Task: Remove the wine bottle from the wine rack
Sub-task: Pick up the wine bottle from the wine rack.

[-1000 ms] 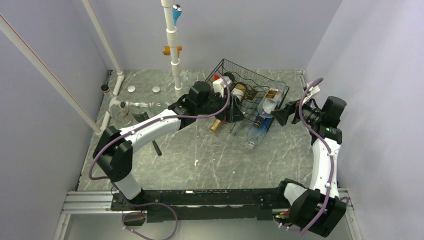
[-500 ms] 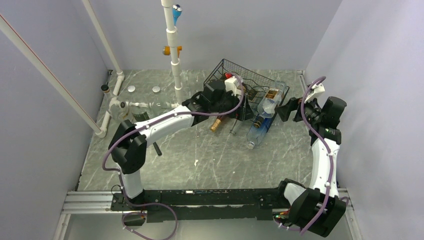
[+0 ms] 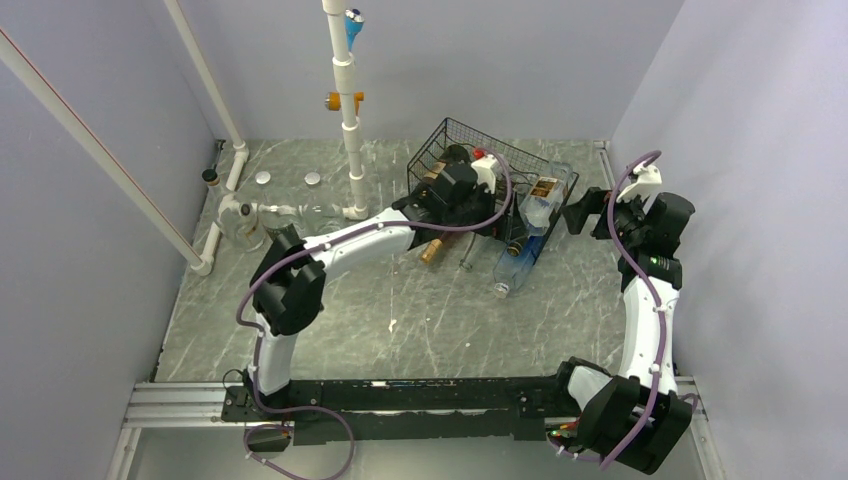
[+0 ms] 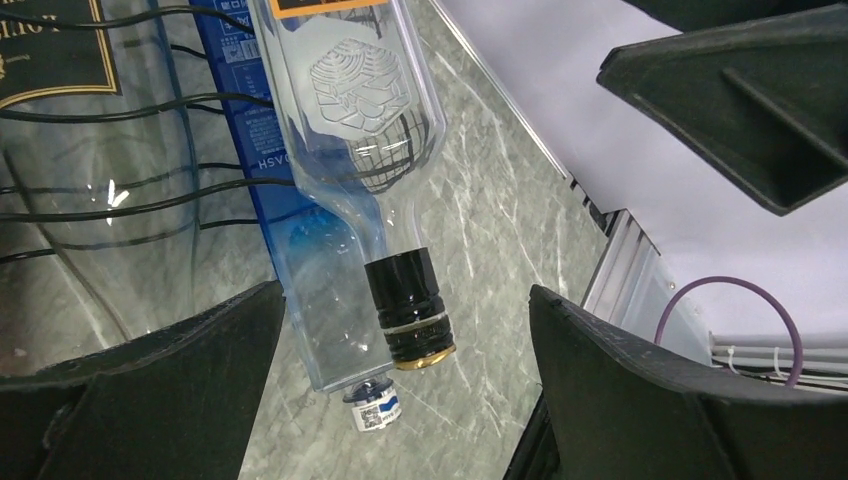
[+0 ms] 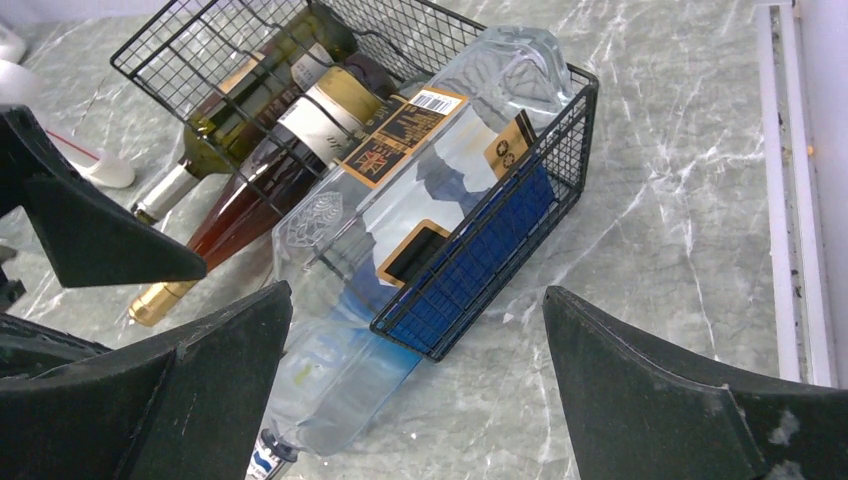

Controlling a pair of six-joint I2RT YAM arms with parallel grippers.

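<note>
The black wire wine rack (image 3: 470, 135) (image 5: 497, 232) stands at the back of the table with several bottles lying in it, necks toward me. A dark green wine bottle (image 5: 250, 110) and an amber one with a gold foil top (image 5: 240, 225) lie on its left side. On the right, a clear embossed bottle with a black cap (image 4: 408, 305) (image 5: 420, 170) rests over a blue bottle (image 4: 300, 300) (image 5: 340, 385). My left gripper (image 4: 408, 295) (image 3: 497, 218) is open, its jaws still short of the clear bottle's neck. My right gripper (image 5: 417, 295) (image 3: 582, 210) hangs open just right of the rack.
A white pipe frame (image 3: 345, 100) rises left of the rack. Glassware (image 3: 250, 215) and two round lids (image 3: 262, 178) sit at the far left. A metal rail (image 5: 790, 200) runs along the table's right edge. The two grippers face each other closely across the rack.
My left arm has stretched farther right across the rack front, bringing its open jaws closer to the clear bottle's neck. The right gripper has drawn back slightly to the right.
</note>
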